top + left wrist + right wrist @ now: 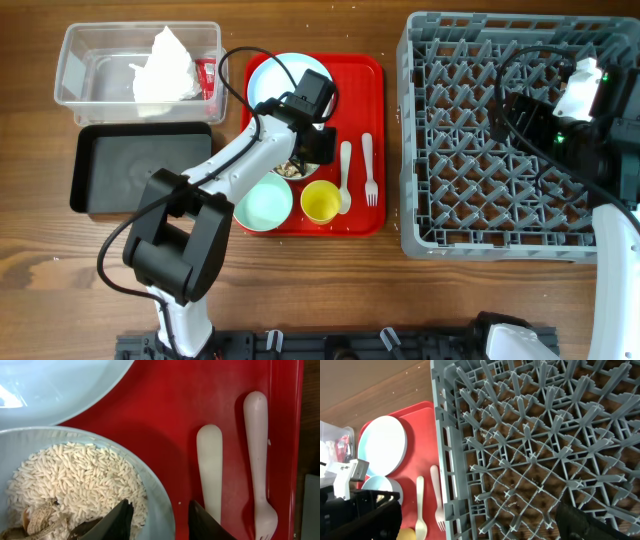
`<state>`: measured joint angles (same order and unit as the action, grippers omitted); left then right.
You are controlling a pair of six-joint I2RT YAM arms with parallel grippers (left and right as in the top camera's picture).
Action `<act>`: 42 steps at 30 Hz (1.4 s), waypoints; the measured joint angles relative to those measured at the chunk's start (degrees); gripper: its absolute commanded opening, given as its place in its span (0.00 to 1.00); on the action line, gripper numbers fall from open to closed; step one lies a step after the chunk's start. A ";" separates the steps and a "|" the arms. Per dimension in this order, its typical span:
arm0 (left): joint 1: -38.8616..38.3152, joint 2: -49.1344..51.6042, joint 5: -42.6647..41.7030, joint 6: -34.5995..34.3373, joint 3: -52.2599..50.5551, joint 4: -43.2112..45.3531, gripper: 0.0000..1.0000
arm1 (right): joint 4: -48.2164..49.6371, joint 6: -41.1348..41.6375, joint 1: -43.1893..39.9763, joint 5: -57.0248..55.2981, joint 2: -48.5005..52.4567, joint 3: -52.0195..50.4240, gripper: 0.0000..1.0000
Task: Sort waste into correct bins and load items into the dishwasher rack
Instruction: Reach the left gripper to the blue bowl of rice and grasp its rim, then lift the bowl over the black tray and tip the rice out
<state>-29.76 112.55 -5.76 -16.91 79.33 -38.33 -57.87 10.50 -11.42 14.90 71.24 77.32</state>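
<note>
My left gripper (305,145) hangs low over the white bowl (150,480) on the red tray. Its jaws (160,520) are open and straddle the bowl's rim, one finger inside and one outside. The bowl holds white rice and beige-brown food scraps (45,520), also seen from overhead (292,170). The pale blue plate (272,78), teal bowl (263,203), yellow cup (320,202), white spoon (345,175) and fork (369,170) lie on the same tray. The napkin (165,65) and red wrapper (208,75) lie in the clear tub (75,70). My right gripper (525,115) is open and empty above the grey dishwasher rack (410,130).
The black tray (140,170) sits in front of the clear tub, with nothing in it. The red tray (360,90) lies between the bins and the rack. The rack's upright pegs (520,435) fill the right wrist view, under the right gripper (480,525).
</note>
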 measured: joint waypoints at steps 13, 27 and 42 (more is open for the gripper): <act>0.00 0.00 0.00 0.00 0.00 0.42 0.28 | -0.02 0.00 0.00 0.00 1.09 0.00 1.00; 0.00 0.00 0.00 0.00 -0.66 3.67 0.21 | 1.14 0.00 0.00 0.00 2.34 0.00 1.00; 0.00 0.83 0.17 -0.17 -0.66 4.07 0.17 | 1.11 0.66 0.00 0.00 2.67 0.00 1.00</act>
<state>-29.76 113.38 -5.58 -17.08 78.67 -34.26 -56.75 11.16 -11.42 14.90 73.91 77.32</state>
